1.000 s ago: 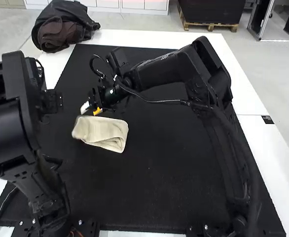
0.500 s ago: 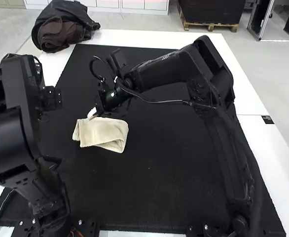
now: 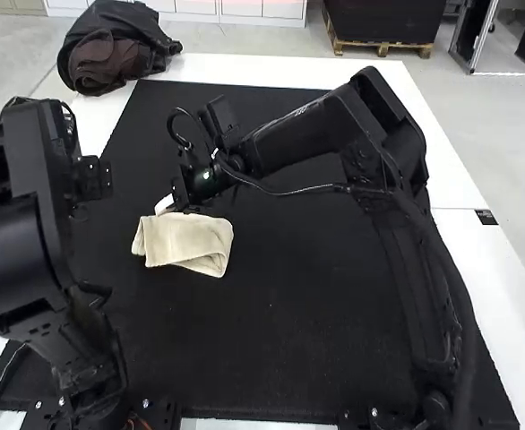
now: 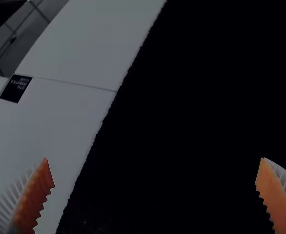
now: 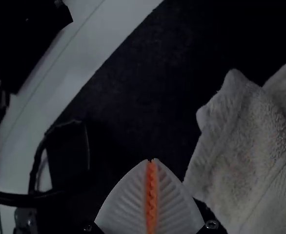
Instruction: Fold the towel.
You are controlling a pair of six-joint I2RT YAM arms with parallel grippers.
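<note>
Under my tools is the white surface [image 3: 477, 255] with its black mat [image 3: 289, 327]. My right arm [image 3: 307, 134] rises to a high elbow, its forearm reaching across and sloping down leftward; my left arm [image 3: 21, 242] stands bent, upright. The cream towel [image 3: 186, 240], folded over in layers, lies on the mat just on the near side of my right tool [image 3: 165, 204]; I can't tell whether they touch. That tool is clenched on nothing, pads [image 5: 148, 195] together. My left tool [image 3: 92, 179] is released, its fingers [image 4: 275, 200] spread wide over bare mat.
</note>
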